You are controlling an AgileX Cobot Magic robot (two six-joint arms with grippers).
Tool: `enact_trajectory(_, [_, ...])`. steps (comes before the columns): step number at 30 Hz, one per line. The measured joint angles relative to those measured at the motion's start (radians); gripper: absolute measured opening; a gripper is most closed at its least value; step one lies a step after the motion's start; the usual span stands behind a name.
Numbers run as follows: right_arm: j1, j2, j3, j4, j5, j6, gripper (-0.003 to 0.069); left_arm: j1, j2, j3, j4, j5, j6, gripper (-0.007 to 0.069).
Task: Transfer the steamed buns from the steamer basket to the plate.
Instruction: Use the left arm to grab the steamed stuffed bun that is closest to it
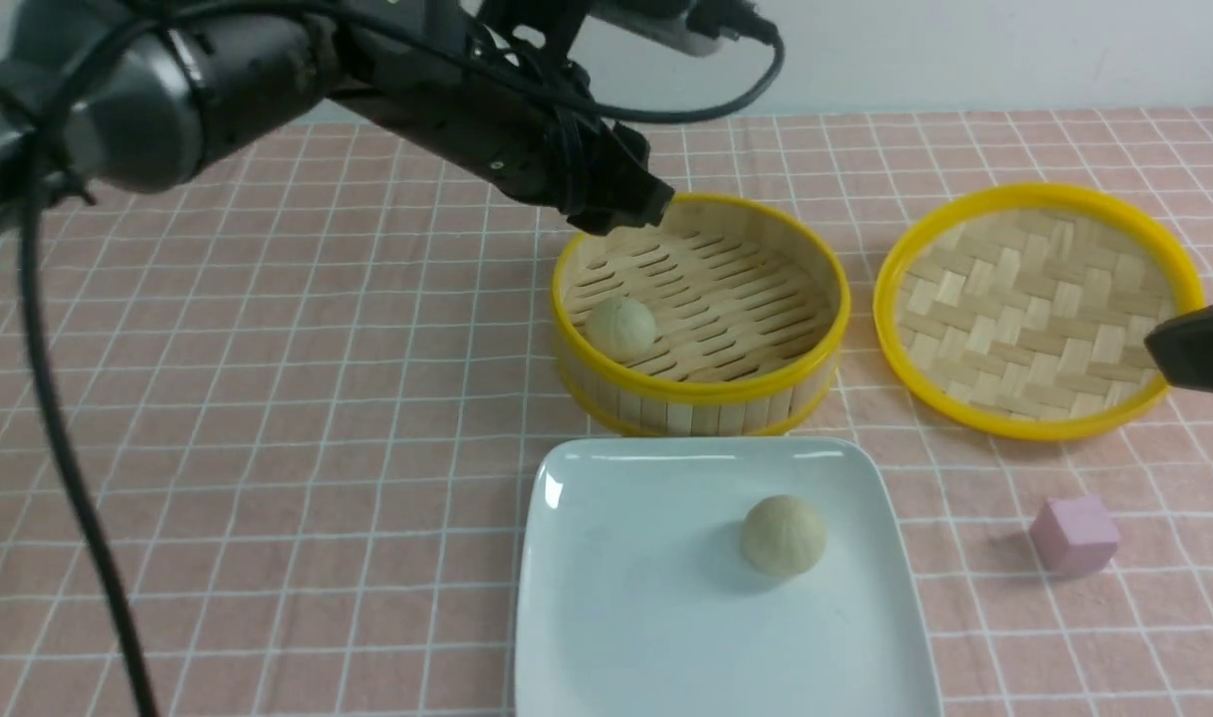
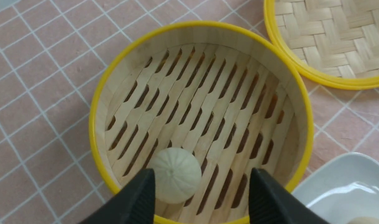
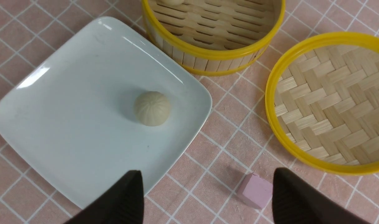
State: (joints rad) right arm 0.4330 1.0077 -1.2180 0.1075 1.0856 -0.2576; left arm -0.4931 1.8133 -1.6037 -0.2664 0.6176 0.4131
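One steamed bun (image 1: 621, 327) lies inside the steamer basket (image 1: 704, 396), on the slatted floor near 8 o'clock and close to the wall. The other steamed bun (image 1: 783, 535) sits on the plate (image 1: 636, 607), toward 2 o'clock of the plate's centre. The plate lies at 6 o'clock from the basket, just beside it, on the bench (image 1: 318, 398) with its pink checked cloth.

The left end effector (image 2: 202, 179) hangs above the basket at about 10 o'clock of the rim. Its fingers are spread wide and hold nothing. In the left wrist view the bun shows just past one black finger (image 2: 136, 199), partly within the gap, and from the front the tip stands clear above it.

The right end effector (image 3: 208, 179) is also spread wide and empty. It shows at the right edge of the front view, in front of the 3 o'clock rim of the woven lid (image 1: 1040, 309). That lid lies flat at 3 o'clock from the basket, near it but apart. A pink cube (image 1: 1075, 535) rests at 3 o'clock from the plate, apart from it. In the right wrist view it lies between the two fingers' spread, lower down on the cloth.
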Motion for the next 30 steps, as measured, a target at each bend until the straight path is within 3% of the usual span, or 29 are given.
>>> enact_trajectory(8, [0.0,-0.001,0.0,0.012,0.009,0.0,0.0538,0.0,0.181,-0.048,0.054,-0.037,0.036,0.0421])
enact_trajectory(25, [0.0,-0.001,0.0,0.057,0.013,0.0,0.0537,0.0,0.296,-0.051,0.088,-0.104,0.038,0.0421])
enact_trajectory(29, [0.0,-0.001,0.0,0.059,0.014,0.0,0.0538,0.0,0.307,-0.051,0.097,-0.1,0.038,0.0321])
enact_trajectory(30, [0.0,-0.001,0.0,0.059,0.015,0.0,0.0538,0.0,0.307,-0.053,0.1,-0.099,0.038,0.0225])
